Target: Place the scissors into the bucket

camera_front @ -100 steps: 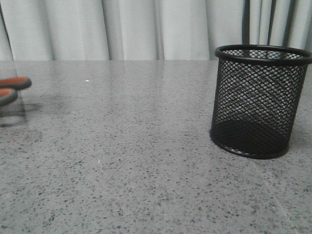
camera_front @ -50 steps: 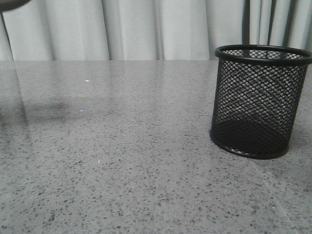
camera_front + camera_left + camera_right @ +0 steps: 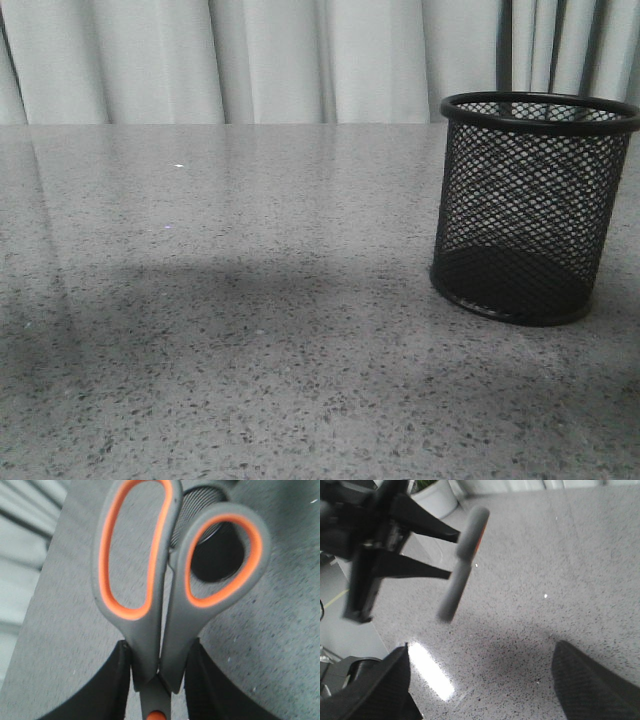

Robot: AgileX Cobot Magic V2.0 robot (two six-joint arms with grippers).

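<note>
Left fingers (image 3: 115, 680) clamp the scissors (image 3: 150, 580) above the table; bucket (image 3: 530, 205) upright.

The scissors (image 3: 170, 585), whose orange-lined handles showed at the front view's left edge a second ago and then only as a dark tip in the top left corner, were gone from that view. A broad shadow had spread across the tabletop (image 3: 250, 400), reaching toward the bucket (image 3: 530, 210).
</note>
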